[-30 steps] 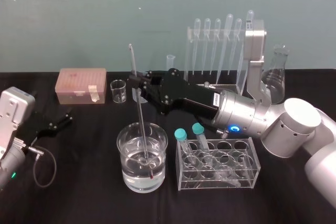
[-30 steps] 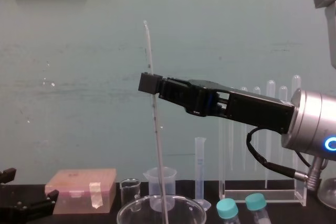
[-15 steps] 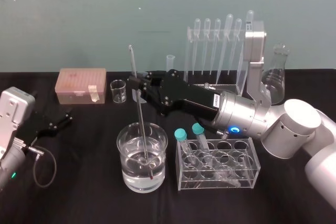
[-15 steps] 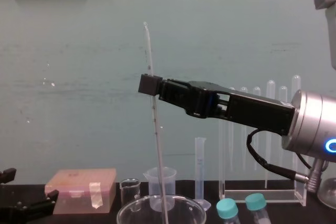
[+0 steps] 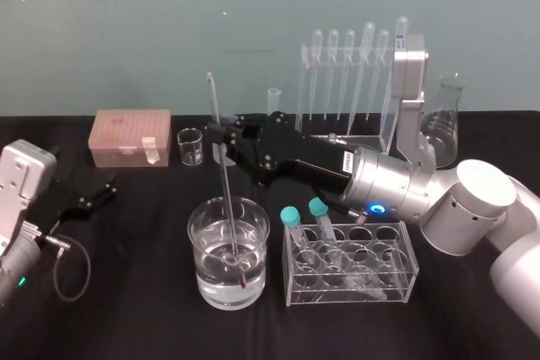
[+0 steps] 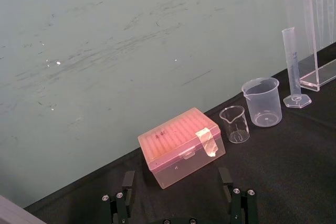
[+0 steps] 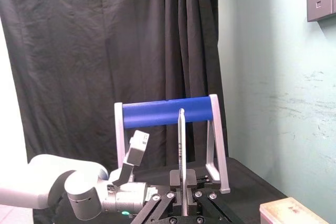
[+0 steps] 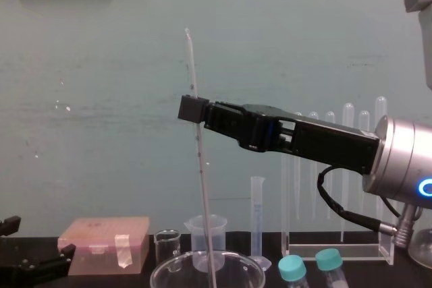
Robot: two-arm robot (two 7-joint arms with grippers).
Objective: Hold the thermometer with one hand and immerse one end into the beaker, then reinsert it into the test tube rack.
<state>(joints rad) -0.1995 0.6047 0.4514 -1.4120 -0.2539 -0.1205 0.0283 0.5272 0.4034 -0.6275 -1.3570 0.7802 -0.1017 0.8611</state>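
The thermometer (image 5: 224, 183) is a long thin glass rod standing nearly upright. Its red tip rests under the water near the bottom of the beaker (image 5: 202, 233), a wide clear glass vessel at the table's front middle. My right gripper (image 5: 221, 134) reaches in from the right, shut on the rod's upper part (image 8: 192, 108); the right wrist view shows the rod (image 7: 181, 150) rising between its fingers. The test tube rack (image 5: 301, 82), tall clear acrylic holding several pipettes, stands at the back right. My left gripper (image 5: 93, 196) is held open above the table at the far left.
A pink tip box (image 5: 131, 137), a tiny glass beaker (image 5: 191, 147), a plastic spouted beaker (image 6: 261, 102) and a graduated cylinder (image 6: 294, 66) line the back. A low clear rack (image 5: 396, 271) with two teal-capped tubes stands right of the beaker. A conical flask (image 5: 443, 120) is at the far right.
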